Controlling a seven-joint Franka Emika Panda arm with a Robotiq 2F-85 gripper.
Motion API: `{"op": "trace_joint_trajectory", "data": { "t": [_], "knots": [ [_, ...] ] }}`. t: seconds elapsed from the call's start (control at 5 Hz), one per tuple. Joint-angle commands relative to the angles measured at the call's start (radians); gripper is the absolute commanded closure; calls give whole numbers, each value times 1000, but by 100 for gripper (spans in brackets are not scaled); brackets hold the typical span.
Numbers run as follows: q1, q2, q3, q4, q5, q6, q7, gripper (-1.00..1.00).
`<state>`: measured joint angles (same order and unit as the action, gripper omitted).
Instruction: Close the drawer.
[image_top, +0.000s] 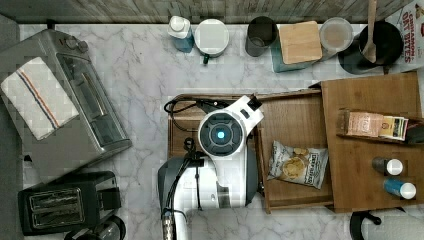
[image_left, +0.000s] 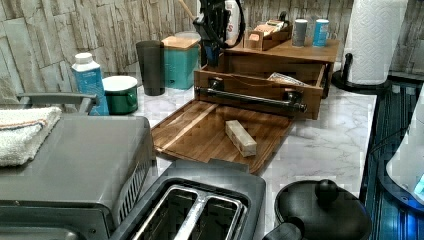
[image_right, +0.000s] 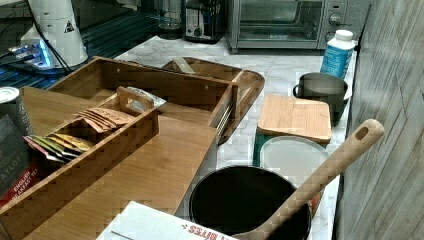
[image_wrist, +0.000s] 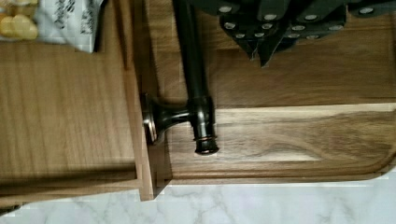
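Drawer: the wooden drawer (image_top: 295, 125) stands pulled well out of its cabinet (image_top: 370, 95) on the marble counter (image_top: 140, 75), a chip bag (image_top: 297, 164) lying inside.
Handle: a dark metal bar (image_left: 250, 96) runs across the drawer's front panel, over the darker wooden tray (image_left: 200, 132) lying in front of it.
Gripper: the gripper (image_wrist: 261, 49) hangs above the tray just beside the bar and grasps nothing; its fingers are nearly closed.
Tray: a pale wooden block (image_left: 240, 138) lies on it.
Arm: the white Franka arm (image_top: 220, 150) covers much of the tray in the top view.
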<state>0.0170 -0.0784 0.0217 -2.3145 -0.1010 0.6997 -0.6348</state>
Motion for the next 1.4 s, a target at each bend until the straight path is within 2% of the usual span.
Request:
{"op": "trace_joint_trajectory", "data": {
  "t": [0.2, 0.4, 0.8, 1.0, 1.4],
  "knots": [
    [38, 7, 32, -143, 42, 116, -46, 100],
    [35, 21, 30, -188, 82, 165, -75, 100],
    [14, 69, 16, -281, 21, 351, -91, 100],
    [-3, 72, 3, -293, -38, 366, -72, 100],
    [-32, 117, -37, -278, -72, 393, -109, 100]
  ]
}}
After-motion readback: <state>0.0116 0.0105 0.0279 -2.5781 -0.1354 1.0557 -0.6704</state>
